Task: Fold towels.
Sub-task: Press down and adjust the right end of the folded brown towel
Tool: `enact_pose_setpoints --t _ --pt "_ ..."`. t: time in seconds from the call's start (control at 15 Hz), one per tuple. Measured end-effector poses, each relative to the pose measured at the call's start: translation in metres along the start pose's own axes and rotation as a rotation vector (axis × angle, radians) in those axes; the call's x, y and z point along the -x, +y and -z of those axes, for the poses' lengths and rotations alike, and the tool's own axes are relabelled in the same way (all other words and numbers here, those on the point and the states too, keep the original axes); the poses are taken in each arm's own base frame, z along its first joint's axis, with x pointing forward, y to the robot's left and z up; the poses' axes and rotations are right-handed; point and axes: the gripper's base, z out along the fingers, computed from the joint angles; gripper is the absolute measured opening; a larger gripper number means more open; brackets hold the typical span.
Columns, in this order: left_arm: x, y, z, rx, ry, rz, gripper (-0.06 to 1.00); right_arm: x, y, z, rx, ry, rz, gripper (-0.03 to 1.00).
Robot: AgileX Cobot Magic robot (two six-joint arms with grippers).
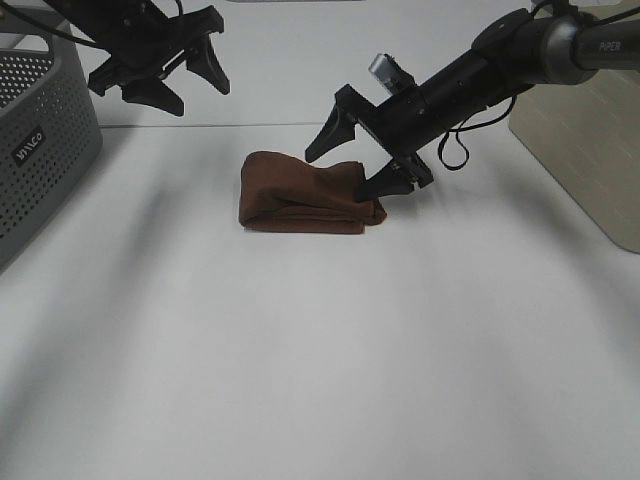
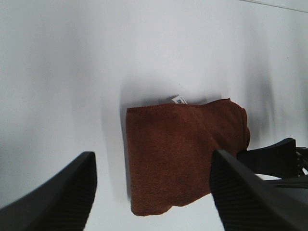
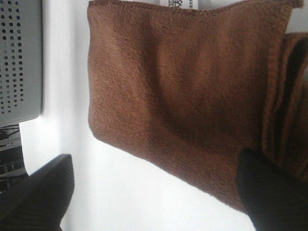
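Since towel (image 1: 305, 192) lies folded in compact bundle at table (image 1: 320, 380) centre, slightly toward 12 o'clock, we judge folding nearly done. White tag (image 2: 179, 100) peeks from one edge. Our right gripper (image 1: 362, 166) hangs at bundle's 3 o'clock end, jaws wide, holding nothing, lower finger touching cloth. Left gripper (image 1: 178, 85) hovers at 10 o'clock, well apart, jaws apart, empty. Grey basket (image 1: 40, 140) at 9 o'clock. Risk: right finger snags layer on retreat, dragging fold open.
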Motion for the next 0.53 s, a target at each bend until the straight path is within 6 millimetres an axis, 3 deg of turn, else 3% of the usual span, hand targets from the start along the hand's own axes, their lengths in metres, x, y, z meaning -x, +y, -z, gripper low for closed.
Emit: enact_pose_setpoints --t 0.2,0.4,0.53 --pt "0.000 -0.002 0.010 0.027 0.002 -0.034 0.64 -0.002 0.003 0.017 -0.102 0.029 0.040 0.86" --pt "0.000 -0.013 0.057 0.123 -0.006 -0.143 0.64 -0.006 0.023 0.057 -0.249 0.035 0.101 0.86" --pt "-0.003 -0.016 0.078 0.182 0.011 -0.187 0.64 -0.011 0.035 0.076 -0.291 0.048 0.127 0.86"
